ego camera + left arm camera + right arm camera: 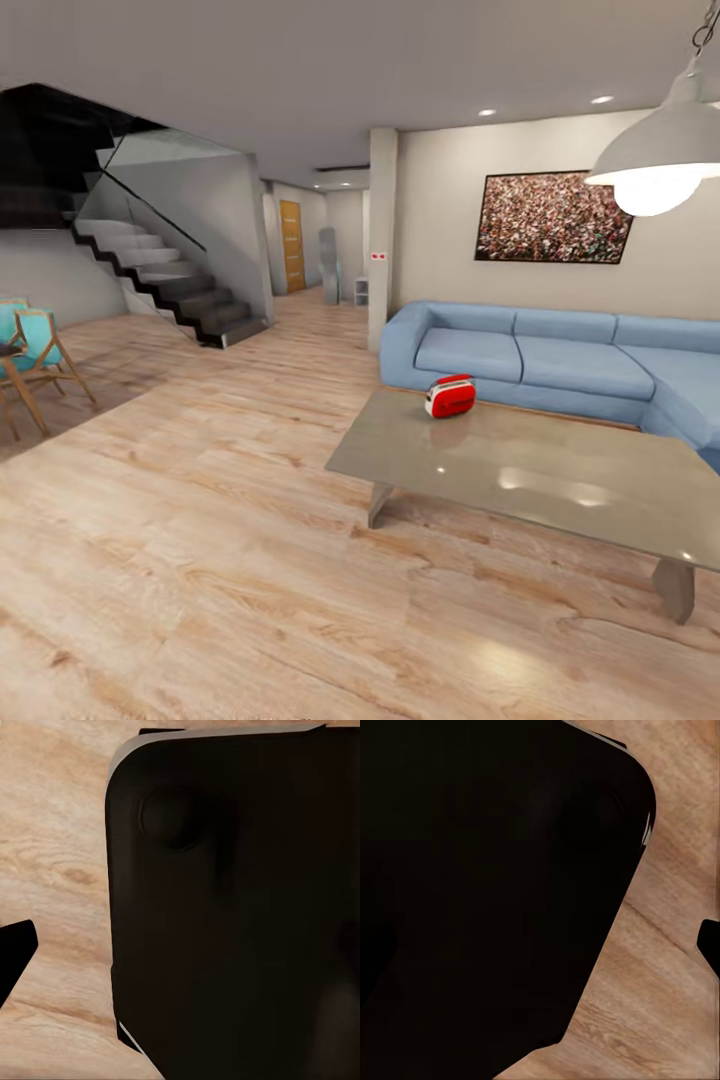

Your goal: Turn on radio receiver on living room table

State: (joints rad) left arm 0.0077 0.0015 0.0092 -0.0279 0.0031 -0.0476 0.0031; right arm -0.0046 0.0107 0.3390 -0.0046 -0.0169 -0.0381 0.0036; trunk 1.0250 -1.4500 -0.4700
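The small red radio receiver (450, 396), with a white band along its edge, stands upright on the low table (560, 480) near its far left corner. The table's glossy grey-brown top lies in front of the blue sofa (540, 358), ahead and to the right across the plank floor. In the left wrist view a large dark rounded body (232, 915) hangs over wood floor, with a black wedge (13, 954) at the edge. The right wrist view is alike: a dark body (487, 892) and a black wedge (711, 942). Neither wedge tells me how the fingers stand.
A staircase (165, 275) rises at the back left, and wooden chairs with teal seats (35, 365) stand at the far left. A pillar (382, 235) stands left of the sofa. A white lamp (660, 160) hangs at the top right. Open plank floor (200, 520) stretches towards the table.
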